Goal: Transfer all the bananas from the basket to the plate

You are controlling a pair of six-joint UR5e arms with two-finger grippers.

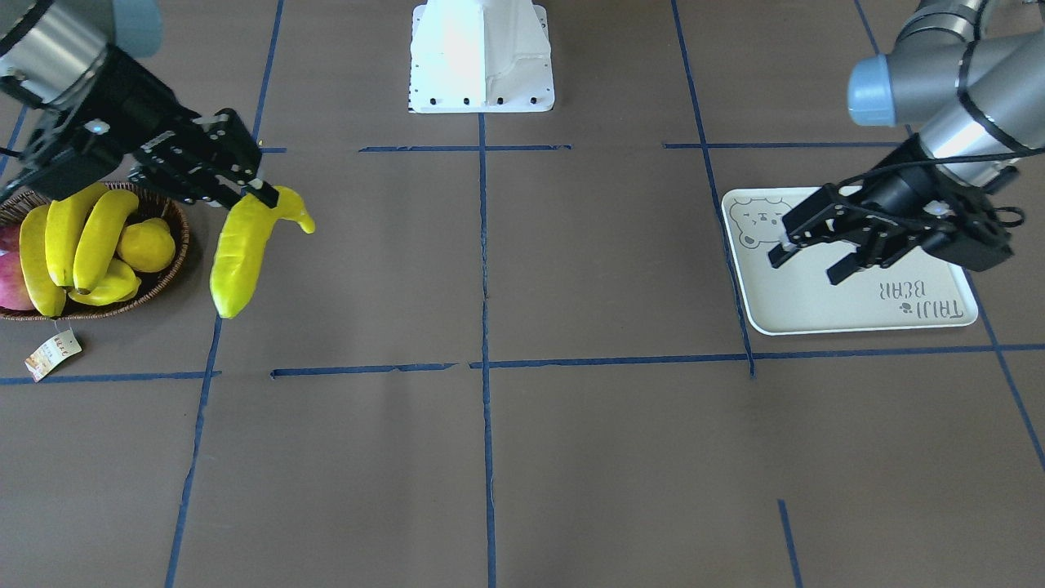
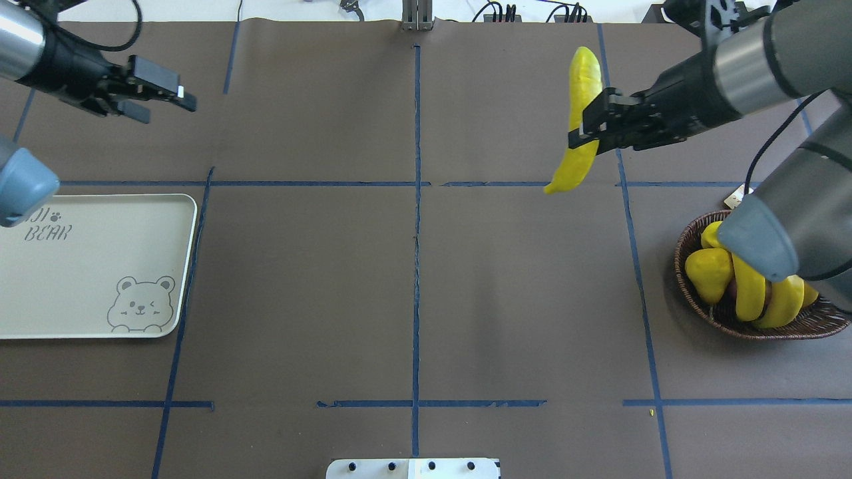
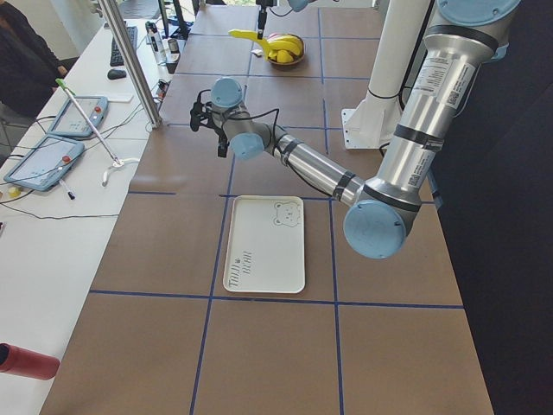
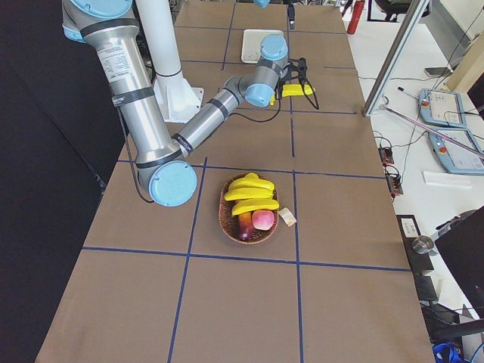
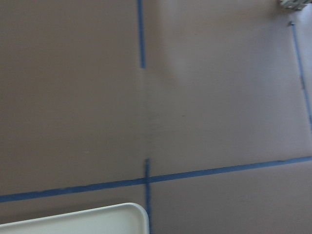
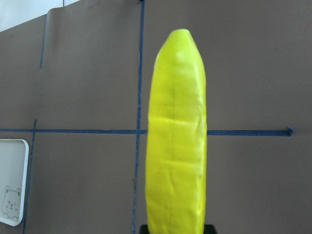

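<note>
Right wrist-mounted view is filled by the banana (image 6: 176, 136), its long axis up the frame and its tip at the top. The front-facing view shows the right gripper (image 1: 255, 189) clamped near its stem end, left of centre, with the fruit hanging down-frame just beside the basket (image 1: 173, 269) that holds more bananas (image 1: 69, 237). At right, the left gripper (image 1: 807, 266) hovers wide-fingered over the plate (image 1: 816, 310). Bare table (image 1: 490, 269) lies between.

Blue tape lines (image 1: 485, 245) grid the brown table (image 1: 620, 457), a round yellow fruit (image 1: 148, 245) and a pink-red fruit (image 4: 262, 219) lie near one end, and two blue-edged control tablets (image 3: 43, 162) and a red cylinder (image 3: 26, 361) rest on a white side bench (image 3: 34, 259).
</note>
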